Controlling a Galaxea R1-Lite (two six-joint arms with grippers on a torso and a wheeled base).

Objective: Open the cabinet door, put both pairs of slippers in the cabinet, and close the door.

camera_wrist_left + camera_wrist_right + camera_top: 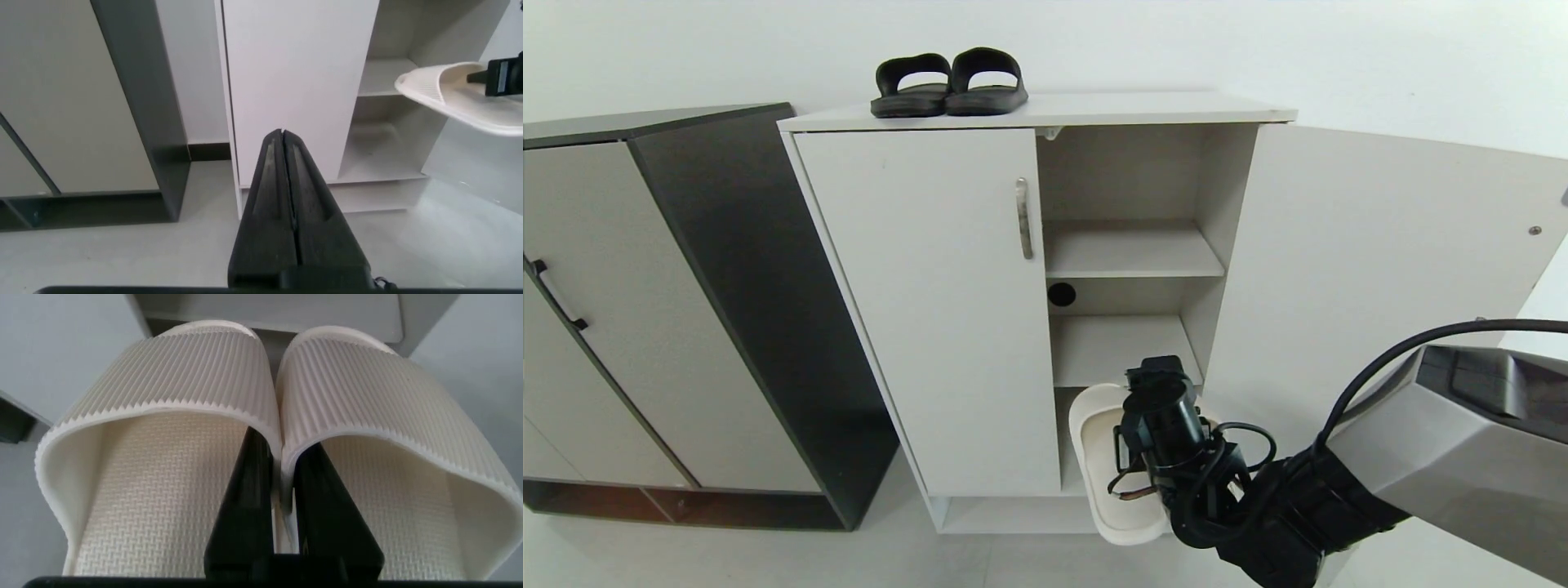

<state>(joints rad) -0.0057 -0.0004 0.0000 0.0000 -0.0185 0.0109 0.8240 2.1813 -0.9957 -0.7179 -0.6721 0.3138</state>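
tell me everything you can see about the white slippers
The white slippers are a cream pair of slides, apparently soft foam, with ribbed straps and patterned footbeds. They lie side by side, inner edges pinched together in the right gripper, held in the air before the open lower half of the cabinet.

The white cabinet [931, 327] stands on the pale floor [727, 559], just beside a grey-and-dark cabinet [752, 310] that rests on the same floor to its left. On the white cabinet's flat top [1160, 106] a pair of black slippers [949, 84] lies side by side, touching, toward the left end and near the wall. With the right door [1380, 269] swung open, the inside shows an upper shelf [1131, 253], a middle shelf [1123, 351] below it and the bottom shelf [380, 159] just above the floor.
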